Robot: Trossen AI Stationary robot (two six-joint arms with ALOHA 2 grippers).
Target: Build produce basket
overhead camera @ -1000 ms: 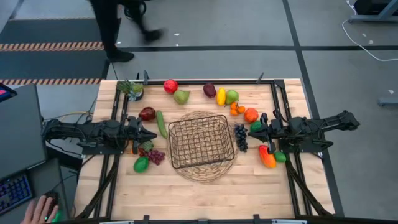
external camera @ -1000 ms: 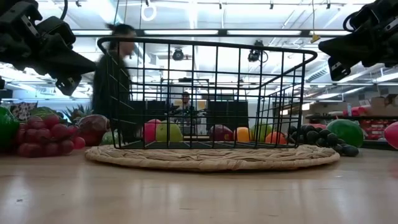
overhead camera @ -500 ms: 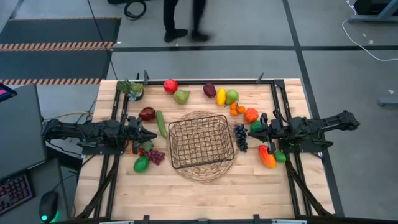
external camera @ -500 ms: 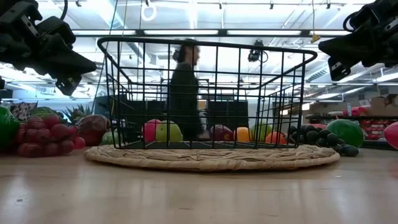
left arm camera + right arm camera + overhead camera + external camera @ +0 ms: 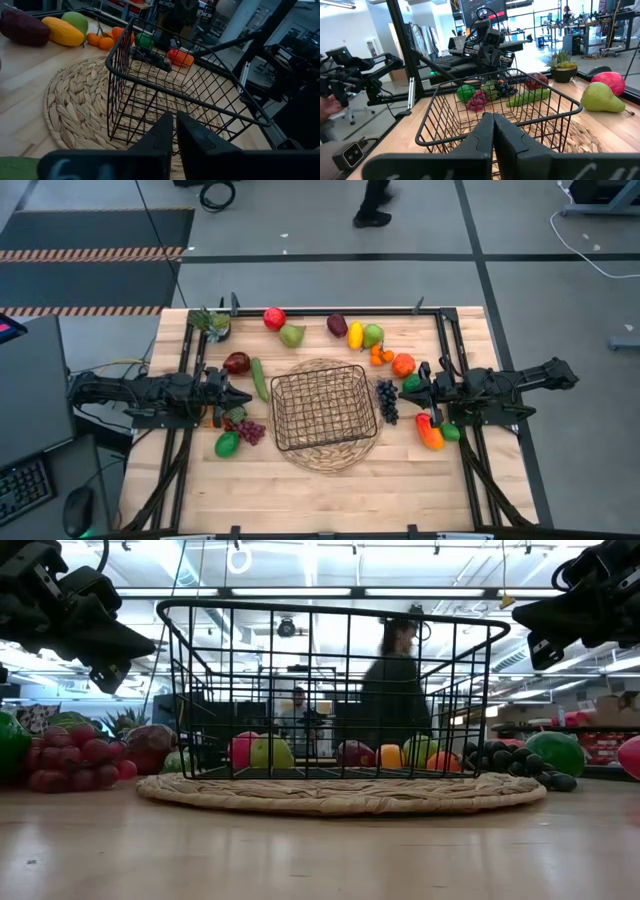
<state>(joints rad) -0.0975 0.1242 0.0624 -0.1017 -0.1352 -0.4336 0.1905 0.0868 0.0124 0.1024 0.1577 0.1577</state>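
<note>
Passing rightward behind the table, a person [image 5: 392,690] has moved on; both pinched-shut grippers, left [image 5: 243,398] and right [image 5: 410,392], flank one empty basket [image 5: 322,406].

Basket [image 5: 322,407] sits on the mat [image 5: 300,454], mid-worktop [image 5: 400,490]. Produce [image 5: 355,335] rings it behind and both sides. Your tools flank it: left tool [image 5: 240,397], right tool [image 5: 414,393].

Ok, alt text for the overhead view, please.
An empty black wire basket sits on a round woven mat mid-table, toy produce scattered around it. The shut left gripper and shut right gripper hover at either side, holding nothing.
</note>
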